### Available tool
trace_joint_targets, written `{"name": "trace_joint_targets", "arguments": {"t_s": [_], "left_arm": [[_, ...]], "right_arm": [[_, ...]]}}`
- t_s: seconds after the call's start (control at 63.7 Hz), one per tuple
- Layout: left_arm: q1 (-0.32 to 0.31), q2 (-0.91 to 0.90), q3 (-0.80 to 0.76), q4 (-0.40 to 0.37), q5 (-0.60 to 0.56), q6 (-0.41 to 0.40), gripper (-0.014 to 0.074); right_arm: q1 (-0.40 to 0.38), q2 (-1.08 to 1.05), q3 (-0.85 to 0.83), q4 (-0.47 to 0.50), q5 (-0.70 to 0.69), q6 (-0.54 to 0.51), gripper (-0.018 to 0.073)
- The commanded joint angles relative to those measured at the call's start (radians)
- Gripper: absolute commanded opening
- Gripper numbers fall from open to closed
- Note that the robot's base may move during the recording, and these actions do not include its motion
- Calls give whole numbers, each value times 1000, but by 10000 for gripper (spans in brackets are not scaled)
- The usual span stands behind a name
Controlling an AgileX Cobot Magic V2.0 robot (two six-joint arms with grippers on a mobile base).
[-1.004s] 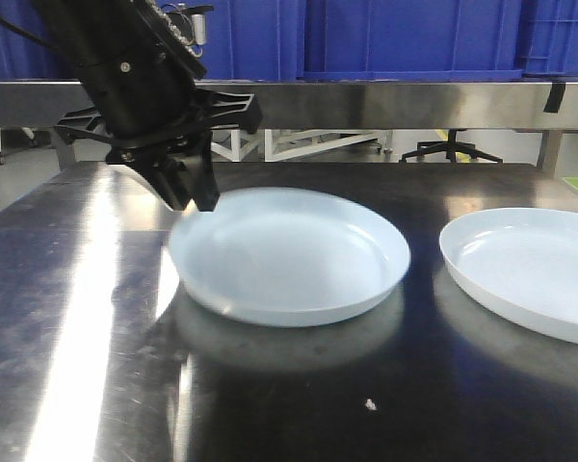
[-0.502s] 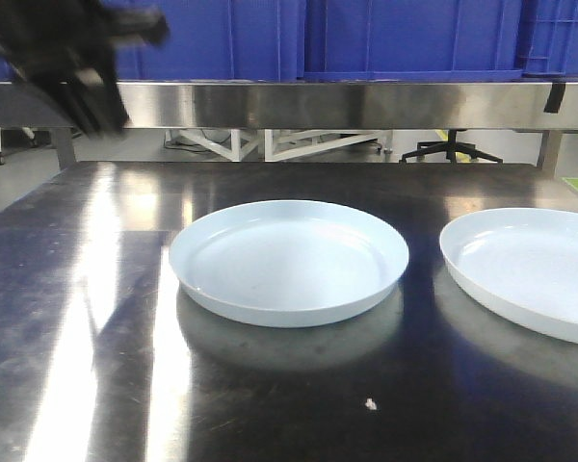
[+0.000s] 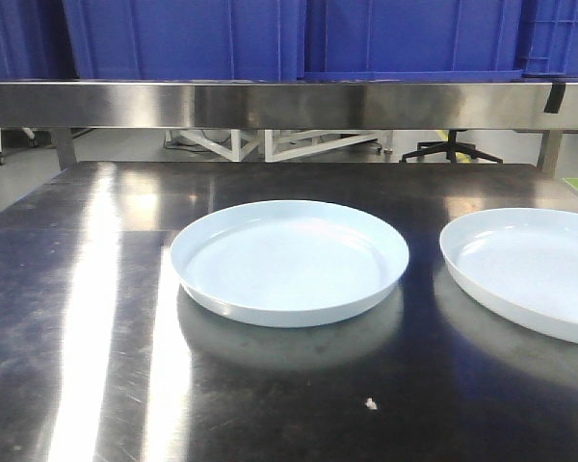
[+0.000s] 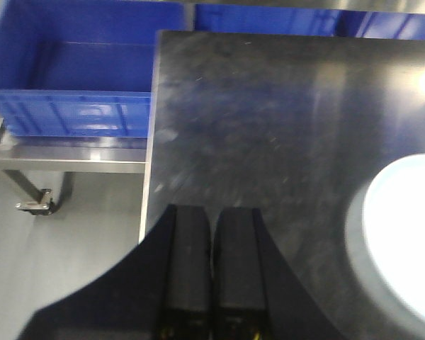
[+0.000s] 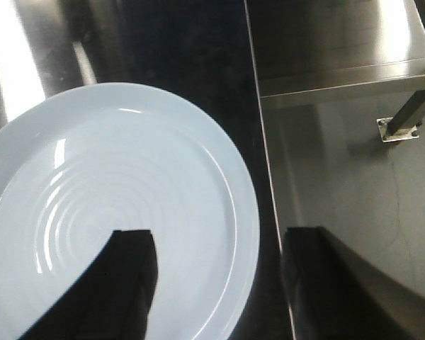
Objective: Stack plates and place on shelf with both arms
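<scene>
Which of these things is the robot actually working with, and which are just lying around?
Part of the job:
left plate
right plate

Just there:
steel shelf
blue crates
office chair in the background
white speck on the table
</scene>
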Motion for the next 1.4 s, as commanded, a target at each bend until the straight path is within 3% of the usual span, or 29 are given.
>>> {"name": "trace_joint_targets", "arguments": {"t_s": [0.0,0.251,0.643,0.738,0.894,1.114,1.302,1.381], "left_arm": [[2,-117,97,20,-102,-45,88],[2,-324,373,-12,-141,-54,88],[2,-350,408,-5,-118,-54,88],[2,-350,408,-5,-118,-54,88],[2,-350,408,-5,-118,-54,88],[2,-350,408,-5,-118,-54,88],[2,-350,408,-5,-118,-54,88],[2,-350,408,-5,-118,-54,88]], "right_arm": [[1,-13,-35,-3,-54,-10,498],[1,-13,-35,-3,-52,-10,498],[1,-13,-35,-3,-54,-10,494],[1,-13,-35,-3,-54,-10,402],[1,-13,-35,-3,-32,-10,32],[1,-13,-35,-3,-31,-10,190],[1,-13,-35,-3,-31,-10,483],[1,-13,-35,-3,-31,-10,486]]}}
